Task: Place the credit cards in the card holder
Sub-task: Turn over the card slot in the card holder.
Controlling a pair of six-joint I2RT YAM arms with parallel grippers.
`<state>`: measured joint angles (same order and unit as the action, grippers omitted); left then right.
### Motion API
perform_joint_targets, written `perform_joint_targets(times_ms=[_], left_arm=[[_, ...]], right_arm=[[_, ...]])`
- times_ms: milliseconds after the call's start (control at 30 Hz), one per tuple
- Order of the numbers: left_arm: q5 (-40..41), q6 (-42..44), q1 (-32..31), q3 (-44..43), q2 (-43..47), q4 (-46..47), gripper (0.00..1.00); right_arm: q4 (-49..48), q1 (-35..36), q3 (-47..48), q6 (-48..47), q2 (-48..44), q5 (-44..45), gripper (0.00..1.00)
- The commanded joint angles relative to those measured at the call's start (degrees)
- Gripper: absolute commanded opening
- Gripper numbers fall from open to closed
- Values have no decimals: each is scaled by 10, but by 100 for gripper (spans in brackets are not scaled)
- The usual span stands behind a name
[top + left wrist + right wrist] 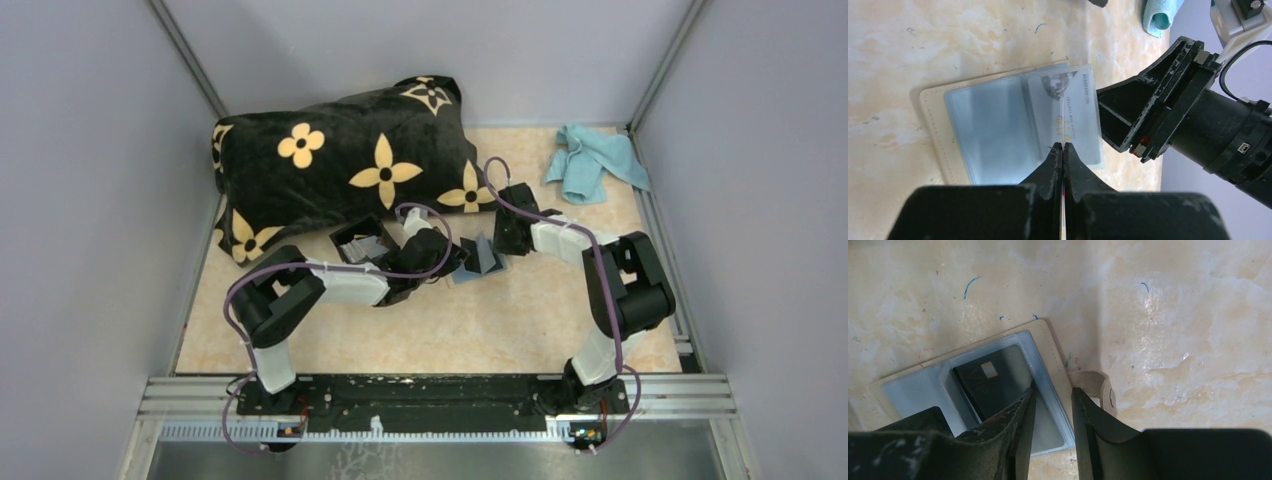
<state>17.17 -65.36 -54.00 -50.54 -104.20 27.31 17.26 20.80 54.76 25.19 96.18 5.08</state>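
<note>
I see soft, even light from above. The table looks warm and the arm shadows are faint. In my left wrist view the left gripper is a dark, blurred mass, and the credit card it pinches is only a thin bright line. In the right wrist view, glare blooms on the table to the right of the right gripper.
</note>
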Motion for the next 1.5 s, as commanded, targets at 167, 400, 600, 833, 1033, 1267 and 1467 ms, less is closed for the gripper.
perform_joint_targets(times_ms=[167,400,600,833,1033,1267,1467], left_arm=[[-6,17,-9,-33,-27,-9,0],[-5,23,-9,-41,-37,-11,0],[-9,28,-9,-57,-47,-15,0],[0,32,-9,-56,-36,-22,0],[15,35,-8,-10,-9,-3,0],[7,20,-6,19,-15,51,0],[-2,12,-5,18,-24,65,0]], right_arm=[[-14,-16,-22,15,-11,17,33],[-10,-27,-22,22,-56,60,33],[-5,-31,-20,23,-90,93,34],[-3,-31,-8,8,-88,54,33],[-22,-28,-11,4,-69,9,33],[-31,-24,-7,2,-46,-3,33],[-33,-24,-7,1,-32,-5,32]])
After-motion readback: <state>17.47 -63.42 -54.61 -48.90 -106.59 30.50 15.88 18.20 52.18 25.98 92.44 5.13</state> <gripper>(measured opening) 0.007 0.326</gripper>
